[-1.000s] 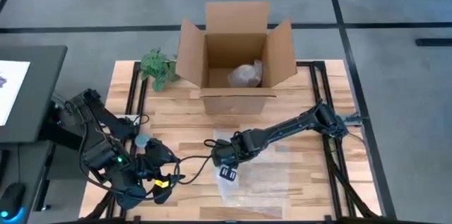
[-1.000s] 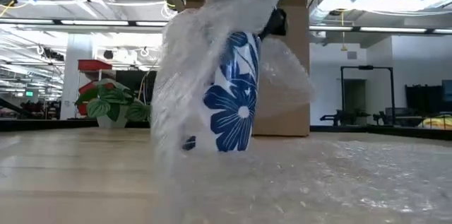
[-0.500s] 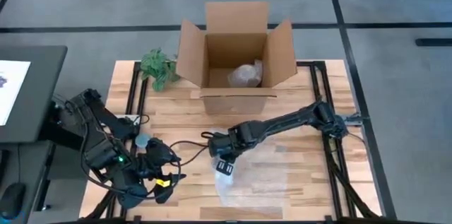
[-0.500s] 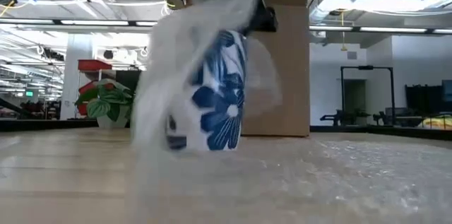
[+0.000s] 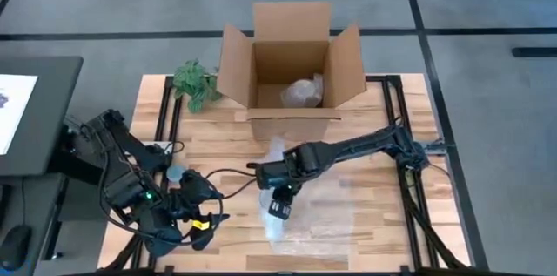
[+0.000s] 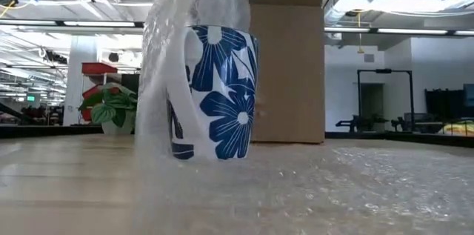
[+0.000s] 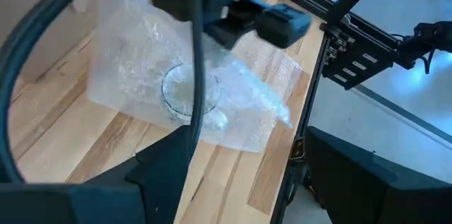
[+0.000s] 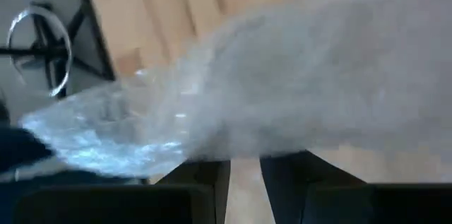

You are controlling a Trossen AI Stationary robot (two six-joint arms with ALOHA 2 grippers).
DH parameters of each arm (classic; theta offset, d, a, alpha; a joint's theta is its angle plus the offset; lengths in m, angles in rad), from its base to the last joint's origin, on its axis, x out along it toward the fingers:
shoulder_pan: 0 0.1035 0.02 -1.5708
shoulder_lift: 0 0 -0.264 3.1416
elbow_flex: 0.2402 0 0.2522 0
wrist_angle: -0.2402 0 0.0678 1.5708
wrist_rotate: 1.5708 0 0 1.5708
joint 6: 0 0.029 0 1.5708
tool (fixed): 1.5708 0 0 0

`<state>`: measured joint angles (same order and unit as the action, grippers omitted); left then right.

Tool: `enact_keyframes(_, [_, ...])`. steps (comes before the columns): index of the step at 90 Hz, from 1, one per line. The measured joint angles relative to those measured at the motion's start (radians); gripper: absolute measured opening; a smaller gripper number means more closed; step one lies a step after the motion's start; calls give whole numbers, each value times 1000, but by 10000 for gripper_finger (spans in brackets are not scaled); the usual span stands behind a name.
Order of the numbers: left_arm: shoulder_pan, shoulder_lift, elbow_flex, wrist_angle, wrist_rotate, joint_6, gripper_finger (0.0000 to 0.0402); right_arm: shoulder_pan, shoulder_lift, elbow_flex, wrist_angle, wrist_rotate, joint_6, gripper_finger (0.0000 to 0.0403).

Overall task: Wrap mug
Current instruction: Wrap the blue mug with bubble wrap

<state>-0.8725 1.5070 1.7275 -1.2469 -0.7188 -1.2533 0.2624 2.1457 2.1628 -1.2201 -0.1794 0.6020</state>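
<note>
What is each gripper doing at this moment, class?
Left gripper: waits at the table's near-left corner; open or shut cannot be told.
Right gripper: shut on the bubble wrap, pulling it over the mug.

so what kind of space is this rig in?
Likely a large robotics lab or workshop: a wooden table on a taped grey floor, exposed ceiling strip lights, and equipment racks in the open hall behind.

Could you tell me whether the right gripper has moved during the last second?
Yes. The right gripper has carried the bubble wrap upward, over the mug.
</note>
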Motion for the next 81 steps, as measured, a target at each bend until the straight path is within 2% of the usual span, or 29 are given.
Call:
enact_keyframes(26, [0,0,0,0,1,8,251,18,-5,0,-162,-6,-8,66])
enact_keyframes(47, [0,0,0,0,1,3,251,36,-88,0,-251,-22,18,66])
enact_keyframes(62, [0,0,0,0,1,11,251,60,-108,-1,-225,162,26,66])
enact_keyframes(81, [-1,0,0,-3,6,8,251,64,-46,-68,-127,179,52,66])
